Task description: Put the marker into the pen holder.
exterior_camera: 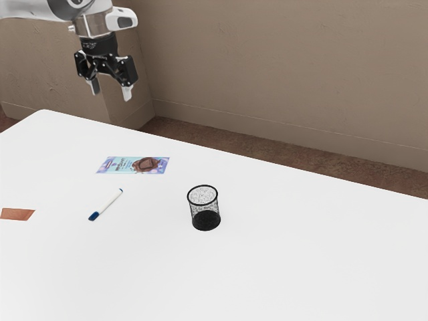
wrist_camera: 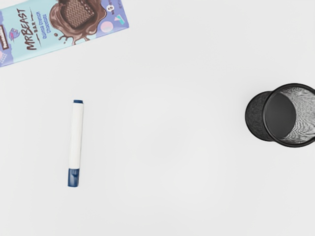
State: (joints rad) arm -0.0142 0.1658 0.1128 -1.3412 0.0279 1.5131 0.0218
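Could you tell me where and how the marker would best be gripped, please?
I'd grip the marker mid-barrel, from straight above, the claw closing across its long sides: it is slim and straight, and lies flat on the table.

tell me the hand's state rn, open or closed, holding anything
Hand: open, fingers apart, holding nothing; the blue-capped marker lies on the table.

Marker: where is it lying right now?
In the exterior view, the marker lies on the white table, between the brown patch on the view's left and the black mesh pen holder, nearest the chocolate bar.
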